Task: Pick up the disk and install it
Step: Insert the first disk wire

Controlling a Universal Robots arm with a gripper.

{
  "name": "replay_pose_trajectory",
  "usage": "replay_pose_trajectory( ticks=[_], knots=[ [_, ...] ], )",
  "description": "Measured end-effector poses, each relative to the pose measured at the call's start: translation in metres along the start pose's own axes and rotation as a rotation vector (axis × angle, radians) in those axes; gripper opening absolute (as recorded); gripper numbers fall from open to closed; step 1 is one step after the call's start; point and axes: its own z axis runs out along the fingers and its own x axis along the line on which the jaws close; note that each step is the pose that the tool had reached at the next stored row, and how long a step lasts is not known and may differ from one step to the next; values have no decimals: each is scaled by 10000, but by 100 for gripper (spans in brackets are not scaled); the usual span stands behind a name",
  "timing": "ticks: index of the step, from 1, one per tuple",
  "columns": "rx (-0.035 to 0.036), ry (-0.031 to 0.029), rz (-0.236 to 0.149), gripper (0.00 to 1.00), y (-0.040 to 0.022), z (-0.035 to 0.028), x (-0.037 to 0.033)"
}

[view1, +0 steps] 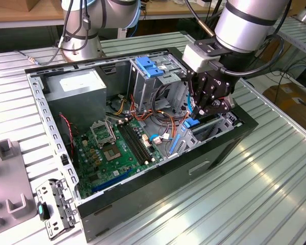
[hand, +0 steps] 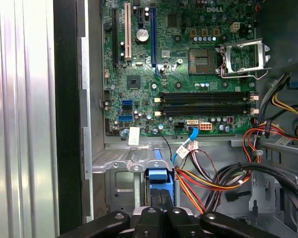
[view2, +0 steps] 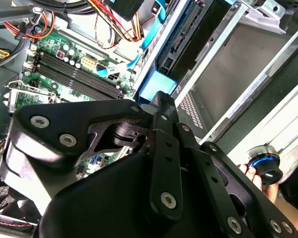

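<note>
The disk (view1: 193,124) is a dark drive in bright blue rails. It sits tilted in the drive bay at the open computer case's right side in the exterior view. In the second wrist view the disk (view2: 181,44) runs along the metal bay wall, and its blue end tab (view2: 156,85) points at me. My gripper (view1: 195,113) hangs over that end. In the first wrist view the black fingers (hand: 161,202) stand pressed together at the blue tab (hand: 159,177).
The green motherboard (view1: 117,148) lies on the case floor, with orange and red cables (hand: 208,181) beside the bay. A pale-blue plate (view1: 149,66) tops the upper drive cage. A power supply (view1: 74,87) fills the far corner. A hand (view2: 256,174) shows outside the case.
</note>
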Motion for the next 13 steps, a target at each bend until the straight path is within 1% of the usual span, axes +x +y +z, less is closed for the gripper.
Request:
replay_pose_trajectory(
  ticks=[6, 9, 11, 12, 13],
  knots=[
    [1, -1, -2, 11, -11, 3, -1],
    [0, 0, 0, 11, -52, 2, -2],
    [0, 1, -2, 11, -123, 1, -4],
    [0, 1, -2, 11, -182, 1, -7],
    [0, 5, -3, 11, -277, 1, -14]
  ],
)
